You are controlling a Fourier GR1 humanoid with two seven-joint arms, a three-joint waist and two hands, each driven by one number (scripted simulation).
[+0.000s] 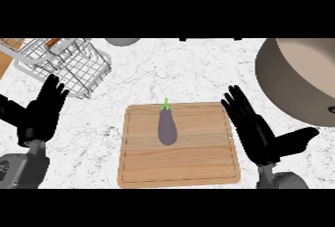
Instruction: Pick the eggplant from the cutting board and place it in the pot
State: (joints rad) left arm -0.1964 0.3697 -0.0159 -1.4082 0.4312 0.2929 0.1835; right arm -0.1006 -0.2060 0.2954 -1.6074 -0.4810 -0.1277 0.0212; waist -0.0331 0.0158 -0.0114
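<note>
A purple eggplant (pixel 167 126) with a green stem lies lengthwise on the upper middle of a wooden cutting board (pixel 178 168). A large brown pot (pixel 288 75) fills the upper right, cut off by the view's edge. My right hand (pixel 252 133) stands open at the board's right edge, fingers straight and pointing up, thumb out to the right, a short way right of the eggplant. My left hand (pixel 40 113) rests open at the left, fingers up, well clear of the board.
A white wire basket (pixel 62 62) sits at the upper left on the marble counter (pixel 170 71). A grey round object (pixel 122 41) shows at the top edge.
</note>
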